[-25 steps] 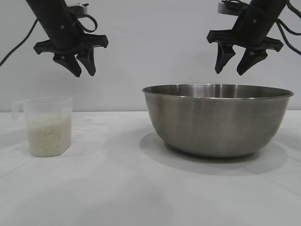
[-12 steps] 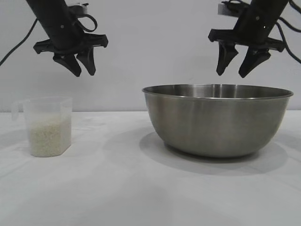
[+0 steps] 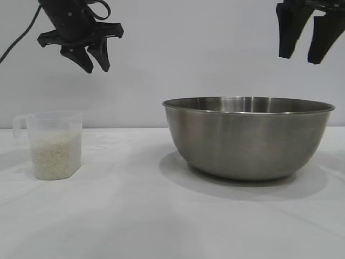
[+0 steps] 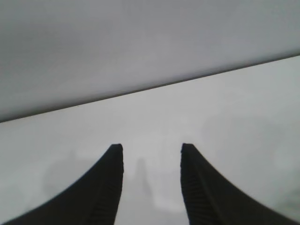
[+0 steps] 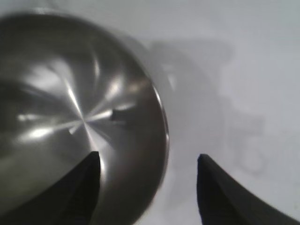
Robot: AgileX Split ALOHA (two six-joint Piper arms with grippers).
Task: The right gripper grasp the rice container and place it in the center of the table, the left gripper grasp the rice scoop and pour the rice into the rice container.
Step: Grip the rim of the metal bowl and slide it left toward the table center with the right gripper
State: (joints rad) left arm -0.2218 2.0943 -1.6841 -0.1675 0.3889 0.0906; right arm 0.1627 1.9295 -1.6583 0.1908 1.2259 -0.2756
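At 9 o'clock on the table [image 3: 135, 216] stands the scoop [image 3: 54, 144], upright, about half full of rice [image 3: 52, 156], its handle pointing left. High above it, at 11 o'clock, the left gripper [image 3: 95, 66] hangs with its fingers parted, grasping nothing. The bowl [image 3: 248, 137] sits right of center, around 3 o'clock, well apart from the scoop. At 1 o'clock the right gripper [image 3: 301, 56] hangs above the bowl's right rim, fingers spread wide and empty, pointing down.
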